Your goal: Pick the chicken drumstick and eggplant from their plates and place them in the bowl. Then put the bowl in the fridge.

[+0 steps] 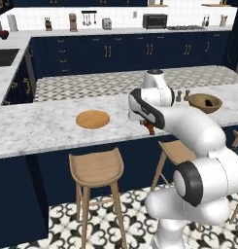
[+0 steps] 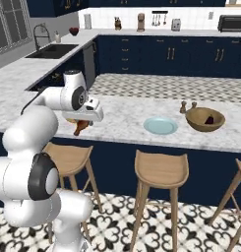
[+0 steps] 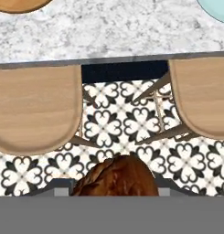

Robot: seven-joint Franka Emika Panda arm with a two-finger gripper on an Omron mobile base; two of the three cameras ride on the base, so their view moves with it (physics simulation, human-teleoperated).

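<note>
While my gripper [image 2: 83, 124] hangs just past the near edge of the counter [image 1: 38, 124], it is closed on the drumstick [image 3: 116, 176]. The fat end of the drumstick sits between my fingers in the hand view, with the patterned floor and two stools [image 3: 33, 112] below it. In the right base view the drumstick hangs below my hand, above the leftmost stool.

The wooden plate [image 1: 93, 119] lies on the counter, left of my hand in the left base view. The blue plate [image 2: 161, 125] lies on the counter to the right of my hand, well apart from it. The bowl [image 2: 205, 119] stands further right on the counter, just beside the blue plate. A dark item lies inside the bowl; it looks like the eggplant [image 2: 210, 119]. Two small shakers [image 2: 188, 106] stand just behind the bowl's left side.
</note>
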